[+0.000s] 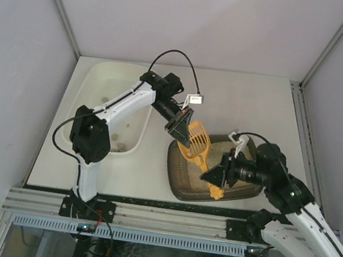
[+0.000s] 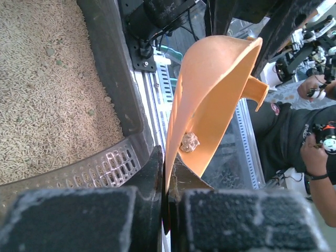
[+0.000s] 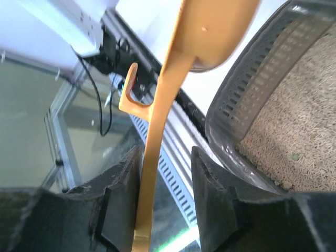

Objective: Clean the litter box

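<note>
Left tool [image 2: 167, 163] pinching litter scoop [image 2: 215, 94] rim, right tool [image 3: 165, 155] spread astride its handle; hold it cupped so the clump [image 2: 189, 142] cannot roll out, then swing toward white tub [image 1: 102, 74], upper left.

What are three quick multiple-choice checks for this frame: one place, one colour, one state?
1. Where is the small brownish clump? A) in the orange plastic scoop B) in a white tub C) on the table
2. The litter in the dark grey-brown rectangular plastic litter box is: A) blue B) black C) beige
3. The left gripper is: A) open, off the scoop B) shut on the scoop's rim C) holding a cloth
1 A: it lies in the scoop's bowl. 2 C: pale sandy grains. 3 B: it pinches the orange rim.
</note>
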